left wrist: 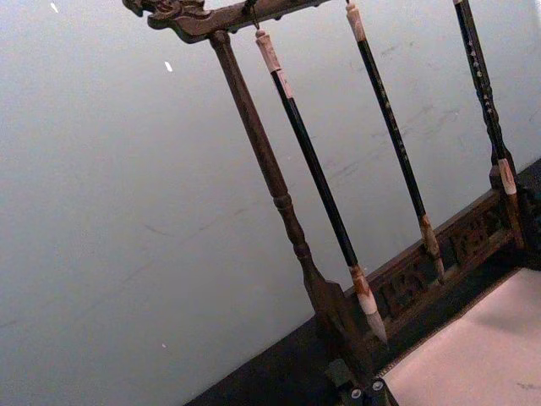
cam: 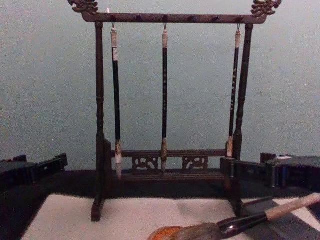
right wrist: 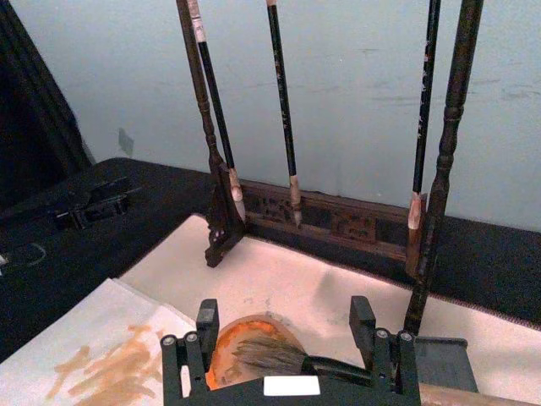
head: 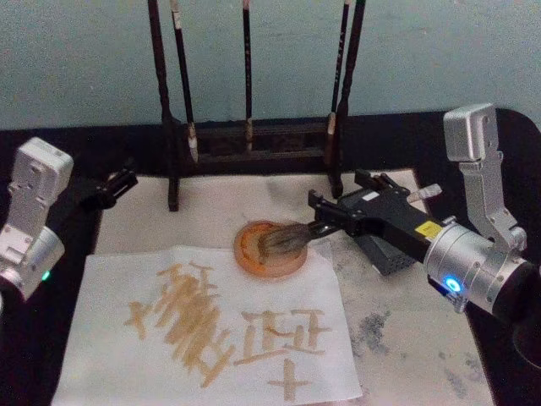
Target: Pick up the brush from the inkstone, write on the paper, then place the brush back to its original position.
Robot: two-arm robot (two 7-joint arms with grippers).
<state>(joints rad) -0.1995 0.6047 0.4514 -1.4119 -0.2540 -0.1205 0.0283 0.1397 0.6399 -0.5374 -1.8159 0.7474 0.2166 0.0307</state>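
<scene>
Brush (head: 287,240) first: your calligraphy brush lies almost flat, its bushy grey-brown head resting in the round orange dish (head: 269,249) near the middle of the table, its handle running back toward your right side. In the chest view the pale handle (cam: 292,205) rises slightly off to the right, past a glossy black collar.

Your right gripper (right wrist: 290,341) hovers above the brush just behind the bristles, with 1 finger on each side of the collar. Its fingers stand apart with a gap on both sides, so it is not clamped on anything.

Your left gripper (head: 114,186) hangs idle at the table's left edge, well apart from the work; it is fully open.

Paper (head: 127,279), cream-white, lies in front of the dish and already carries several tan brushed characters (head: 190,321). Behind stands a dark wooden rack (cam: 172,165) with 3 thin black brushes hanging.

Handling, as a judgement: the brush looks light and stiff along the handle, while the bristles are soft and probably wet. The glossy collar may be slippery, so take hold on the handle just behind it.
</scene>
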